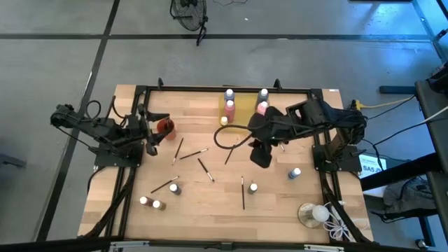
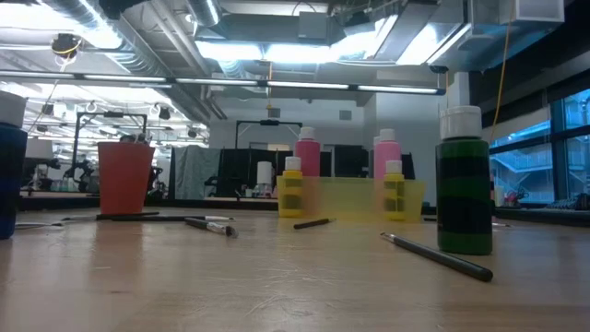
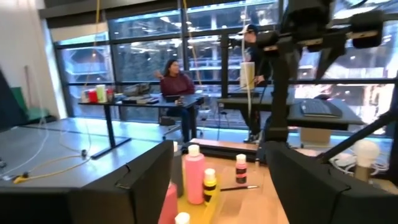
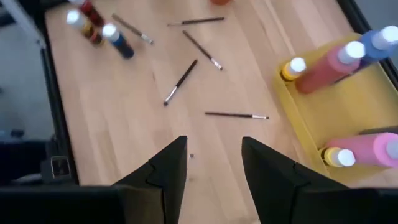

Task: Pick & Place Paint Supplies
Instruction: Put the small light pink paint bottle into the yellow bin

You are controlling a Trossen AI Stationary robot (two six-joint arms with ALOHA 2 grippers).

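Both arms hovering over a table strewn with paint supplies

The left gripper is hanging by the red cup at the table's left, jaws spread wide and gripping nothing; the right gripper is hovering over bare wood beside the yellow tray, jaws parted and empty; pink bottles and small yellow ones are standing in the tray; paintbrushes and other bottles are lying scattered across the tabletop.

Pale wood-plank table; translucent yellow plastic tray
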